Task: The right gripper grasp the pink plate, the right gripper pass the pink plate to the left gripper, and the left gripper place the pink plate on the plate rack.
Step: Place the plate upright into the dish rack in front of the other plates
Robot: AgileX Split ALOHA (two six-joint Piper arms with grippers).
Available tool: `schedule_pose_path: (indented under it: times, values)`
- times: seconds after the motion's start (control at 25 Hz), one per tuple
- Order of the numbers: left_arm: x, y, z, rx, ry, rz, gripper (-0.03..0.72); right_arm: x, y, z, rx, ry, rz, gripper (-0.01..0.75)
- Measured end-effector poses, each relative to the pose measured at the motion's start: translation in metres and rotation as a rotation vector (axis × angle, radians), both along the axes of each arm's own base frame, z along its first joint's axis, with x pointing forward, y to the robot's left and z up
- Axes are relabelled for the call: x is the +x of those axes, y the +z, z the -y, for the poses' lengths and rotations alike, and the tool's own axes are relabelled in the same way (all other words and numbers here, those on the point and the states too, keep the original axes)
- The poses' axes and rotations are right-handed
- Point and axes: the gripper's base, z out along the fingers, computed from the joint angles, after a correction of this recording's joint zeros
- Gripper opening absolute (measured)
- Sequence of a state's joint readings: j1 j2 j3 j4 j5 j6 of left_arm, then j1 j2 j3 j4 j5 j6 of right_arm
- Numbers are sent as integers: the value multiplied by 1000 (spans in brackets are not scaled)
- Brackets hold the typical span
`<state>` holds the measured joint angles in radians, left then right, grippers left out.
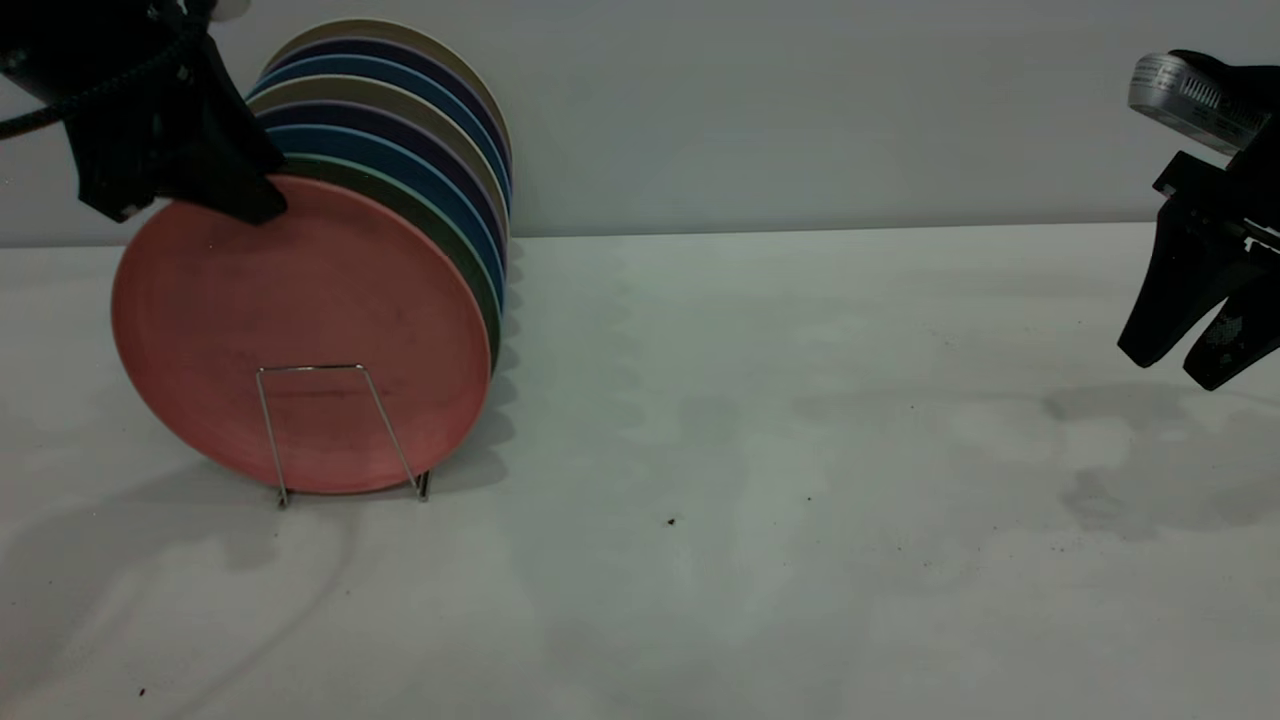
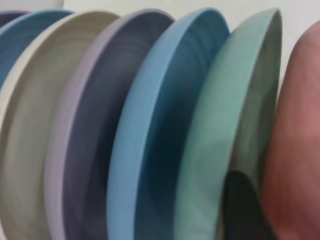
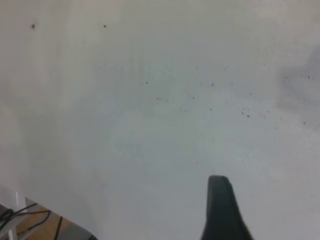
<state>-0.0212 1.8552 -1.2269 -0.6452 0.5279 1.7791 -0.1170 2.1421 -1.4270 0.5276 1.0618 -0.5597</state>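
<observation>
Pink plate (image 1: 300, 330) stands racked, its top rim between the opened fingers of the half-hidden left end effector (image 1: 250, 205).

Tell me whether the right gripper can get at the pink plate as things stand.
Probably not readily. The right gripper hangs far across the table, and the left gripper sits on the pink plate's top rim; the plate already stands in the rack.

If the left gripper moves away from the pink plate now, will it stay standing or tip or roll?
The pink plate probably stays: it stands on edge in the plate rack, leaning toward the green plate behind. The wire loop is low, so a push could tip it forward. Being round, it might roll if lifted out. The left gripper is at its top rim.
</observation>
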Motion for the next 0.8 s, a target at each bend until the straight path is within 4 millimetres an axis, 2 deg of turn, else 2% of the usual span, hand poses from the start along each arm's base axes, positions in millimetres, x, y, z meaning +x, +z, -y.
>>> schedule_pose_path:
  times: [0.08,0.16,0.32,0.52,0.64,0.8]
  values:
    - [-1,-1,-1,3,13,-14,481,0,0,0,0,0,0,500]
    - [-1,-1,-2,8,33,-31,514,0,0,0,0,-1,-1,500]
    - [-6,5,-3,17,51,-55,531,0,0,0,0,-2,-2,500]
    - [-22,35,-1,-42,114,-88,536,0,0,0,0,-6,-2,500]
    - [-32,58,-1,-147,305,-143,536,0,5,-2,-13,-3,5,500]
    - [-46,80,-15,-334,775,-295,538,-4,31,-24,-148,73,62,500]
